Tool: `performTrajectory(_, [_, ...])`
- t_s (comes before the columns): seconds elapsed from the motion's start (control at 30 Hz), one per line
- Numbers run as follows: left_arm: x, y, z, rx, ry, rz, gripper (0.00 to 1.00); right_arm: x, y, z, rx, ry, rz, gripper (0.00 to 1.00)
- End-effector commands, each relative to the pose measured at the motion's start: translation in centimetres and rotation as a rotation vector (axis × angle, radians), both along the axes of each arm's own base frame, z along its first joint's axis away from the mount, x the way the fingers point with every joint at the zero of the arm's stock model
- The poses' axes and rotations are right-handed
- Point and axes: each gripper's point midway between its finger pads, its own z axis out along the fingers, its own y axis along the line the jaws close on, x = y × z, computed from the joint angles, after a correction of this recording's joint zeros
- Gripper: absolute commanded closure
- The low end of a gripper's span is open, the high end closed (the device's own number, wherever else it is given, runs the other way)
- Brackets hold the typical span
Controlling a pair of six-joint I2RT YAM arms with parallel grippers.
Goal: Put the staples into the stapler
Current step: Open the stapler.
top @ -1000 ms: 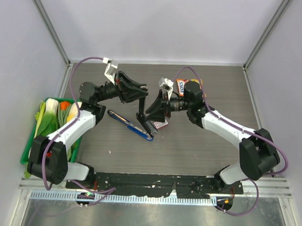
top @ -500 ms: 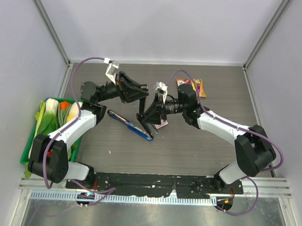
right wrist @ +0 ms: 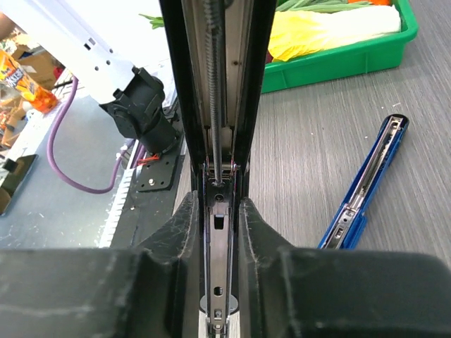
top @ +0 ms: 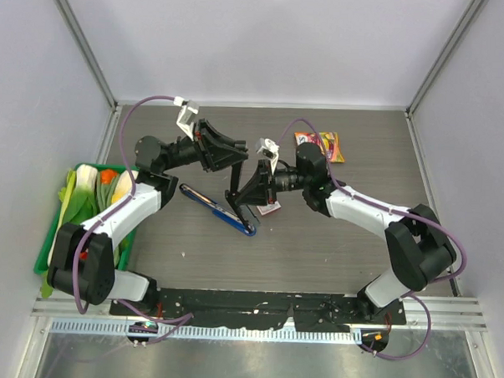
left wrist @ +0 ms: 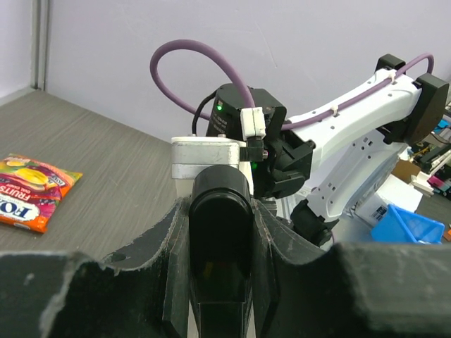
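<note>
A dark grey, wood-grained surface sits inside a booth with plain pale walls on three sides and slanting metal posts in the far corners. A black mounting rail runs along the near edge at 6 o'clock, where my two arms are bolted.

At 9 o'clock, against the left edge, is a green tray. It holds vegetables: white and green stalks, something yellow and something orange. An orange snack bag lies flat at about 1 o'clock, well apart from everything else.

The stapler, slim and black, is lifted near the middle of the surface and hinged open between my arms. My left gripper is clamped narrowly on its glossy top arm. My right gripper is closed tight on the open metal rail, its spring visible running down the channel.

A blue stapler lies open on the surface at 8 o'clock from the black one. A small white-and-red box rests at 4 o'clock, under my right gripper. I cannot make out any loose staples.
</note>
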Motion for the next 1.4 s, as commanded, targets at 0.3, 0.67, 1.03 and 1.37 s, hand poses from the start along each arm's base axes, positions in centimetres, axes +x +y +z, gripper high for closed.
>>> performTrajectory(0.3, [2.9,3.9,2.7,-0.098,-0.082,0.227,1.00,3.3,-1.9,2.7,0.122,-0.020,-0.156,0.99])
performTrajectory(0.67, [5.7,6.4,0.7,-0.047,-0.046,0.352,0.71,6.8,-2.6,0.7,-0.004,-0.076,-0.325,0.99])
performTrajectory(1.03, [6.8,8.0,-0.4,-0.005,-0.032,0.428,0.48,7.9,-3.8,2.3,0.035,-0.082,-0.391,0.99])
performTrajectory(1.37, [8.2,9.3,-1.7,0.027,0.002,0.447,0.28,11.4,-4.9,0.2,-0.110,-0.152,-0.520,0.99])
